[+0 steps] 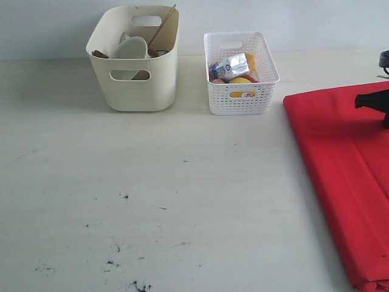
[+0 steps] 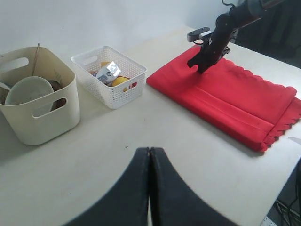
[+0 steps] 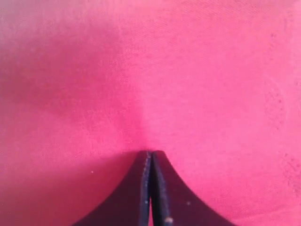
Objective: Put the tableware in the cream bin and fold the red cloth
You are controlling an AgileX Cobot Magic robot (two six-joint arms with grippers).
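The right gripper [image 3: 150, 154], jaws together and empty, points into the folded red cloth [image 3: 197, 70] lying all round its tip. The left gripper [image 2: 149, 150], also closed, hangs over the table [image 2: 197, 160], with the cream bin [image 2: 42, 125], its bowl [image 2: 28, 92] and a white basket [image 2: 117, 96] beyond it.

The left tool [image 2: 149, 151] hangs with its two dark fingers [image 2: 134, 188] pressed flat together. The right tool [image 3: 150, 154] is closed too, tip pointing down, its arm [image 2: 225, 23] sloping steeply downward.
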